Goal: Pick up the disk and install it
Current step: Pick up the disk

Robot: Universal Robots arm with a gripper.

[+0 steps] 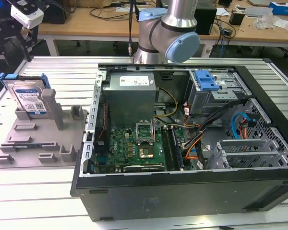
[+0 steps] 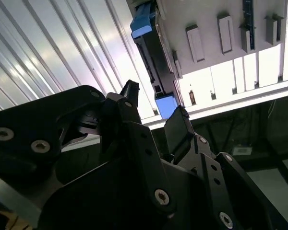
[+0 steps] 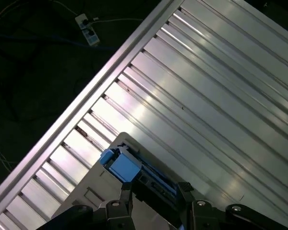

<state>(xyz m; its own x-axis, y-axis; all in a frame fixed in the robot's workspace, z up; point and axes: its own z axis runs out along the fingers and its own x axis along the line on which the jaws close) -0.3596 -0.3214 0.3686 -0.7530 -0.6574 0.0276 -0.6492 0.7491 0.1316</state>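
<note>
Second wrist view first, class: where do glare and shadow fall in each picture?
In the second wrist view, glare whitens the table while the gripper is a dark silhouette; in the first wrist view, bright streaks run along the table's ribs and the floor beyond is nearly black; the exterior view is evenly lit, with shade inside the computer case.

disk (image 1: 28, 97) partly hidden behind grey stand (image 1: 49, 103), arm (image 1: 169, 34) cropped at top

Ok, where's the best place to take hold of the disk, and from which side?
I'd pinch the disk across its two broad faces near the top edge, coming down from above. It stands on edge in the grey fixture, whose posts block its lower part; the upper part is free.
</note>
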